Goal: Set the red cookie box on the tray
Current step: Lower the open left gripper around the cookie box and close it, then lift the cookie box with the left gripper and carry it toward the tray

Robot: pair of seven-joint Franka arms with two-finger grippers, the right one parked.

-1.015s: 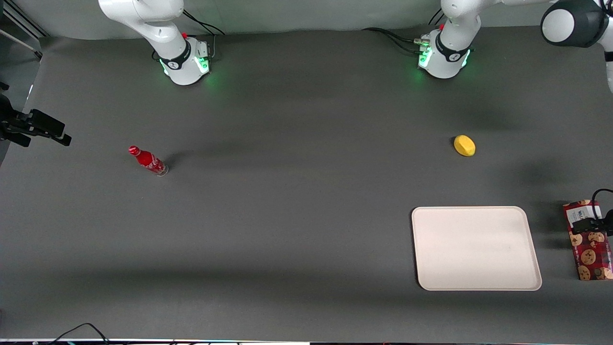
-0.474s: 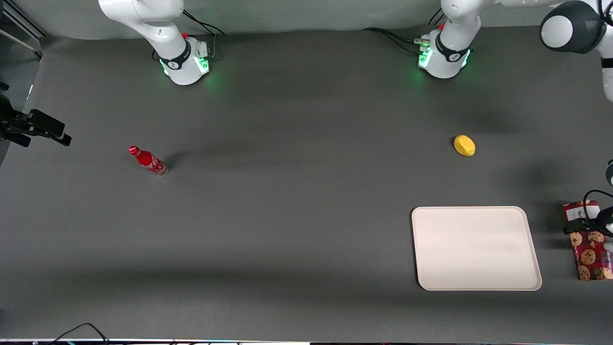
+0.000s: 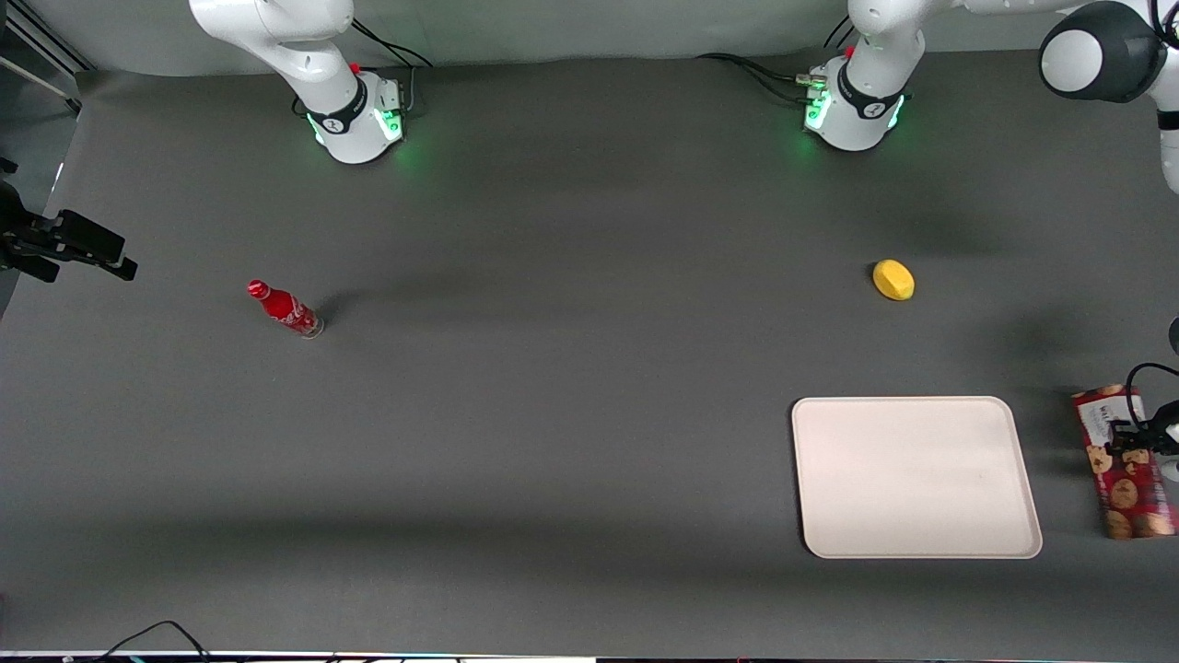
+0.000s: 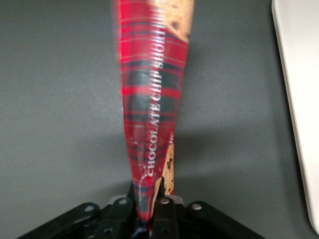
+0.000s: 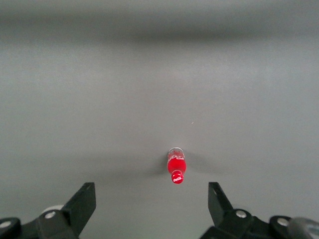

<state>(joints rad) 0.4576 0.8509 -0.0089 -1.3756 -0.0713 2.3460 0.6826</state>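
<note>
Front view shows the gripper (image 3: pixel 1135 433) clamped on the red cookie box (image 3: pixel 1122 465); next, carry it over the tray (image 3: pixel 912 474).

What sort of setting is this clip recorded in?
Most likely a robot manipulation lab bench. Two arm bases are bolted to a table covered in plain dark grey, and only a few test props are laid out: a tray, a lemon, a red bottle. The gripper holds the red cookie box beside the tray.

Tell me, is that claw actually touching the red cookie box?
Touching. The left wrist view shows the gripper with its jaws shut on the red cookie box, pinching its narrow edge.
</note>
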